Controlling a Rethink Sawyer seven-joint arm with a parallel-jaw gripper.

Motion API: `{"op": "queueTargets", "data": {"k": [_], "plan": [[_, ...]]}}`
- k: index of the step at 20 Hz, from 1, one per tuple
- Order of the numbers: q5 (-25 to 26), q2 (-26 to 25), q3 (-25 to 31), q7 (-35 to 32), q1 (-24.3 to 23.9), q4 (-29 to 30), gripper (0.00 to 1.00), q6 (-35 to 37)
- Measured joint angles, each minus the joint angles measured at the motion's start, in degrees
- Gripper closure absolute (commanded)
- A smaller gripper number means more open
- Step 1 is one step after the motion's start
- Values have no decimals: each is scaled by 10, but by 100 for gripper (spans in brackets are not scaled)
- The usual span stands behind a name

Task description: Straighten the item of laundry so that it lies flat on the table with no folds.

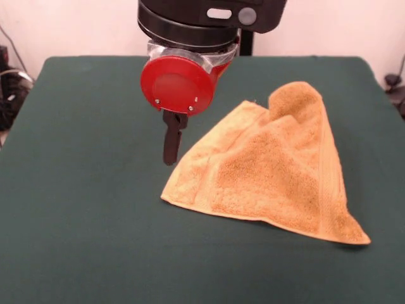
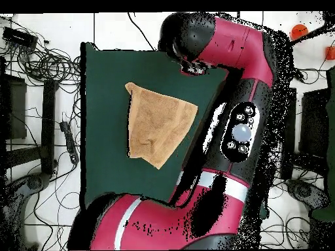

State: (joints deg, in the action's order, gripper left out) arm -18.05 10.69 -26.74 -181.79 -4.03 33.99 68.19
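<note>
Risk: the towel (image 1: 278, 171) is folded into a rough triangle with a raised hump at its far corner; a grab through both layers would likely drag the fold along instead of opening it. Towel lies on the table (image 1: 82, 209). Hand (image 1: 171, 140) hangs just beside its folded edge, apparently empty; open or closed, cannot tell.

— Any words or numbers to read anywhere?
— None. The towel (image 1: 272, 171), the table (image 1: 82, 190) and the arm (image 2: 229, 52) carry no legible lettering, labels or signs.
</note>
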Motion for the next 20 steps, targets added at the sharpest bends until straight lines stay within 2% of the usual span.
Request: {"op": "queueTargets", "data": {"k": [2, 5, 6, 7, 10, 13, 20], "plan": [[14, 8, 12, 22, -3, 2, 0, -9], [49, 27, 36, 93, -9, 3, 0, -26], [61, 34, 42, 126, -11, 3, 0, -31], [82, 47, 55, 192, -16, 3, 0, -37], [105, 64, 68, 291, -22, 3, 0, -38], [114, 75, 73, 353, -24, 3, 0, -38], [120, 93, 93, 391, -24, 3, 0, -38]]}}
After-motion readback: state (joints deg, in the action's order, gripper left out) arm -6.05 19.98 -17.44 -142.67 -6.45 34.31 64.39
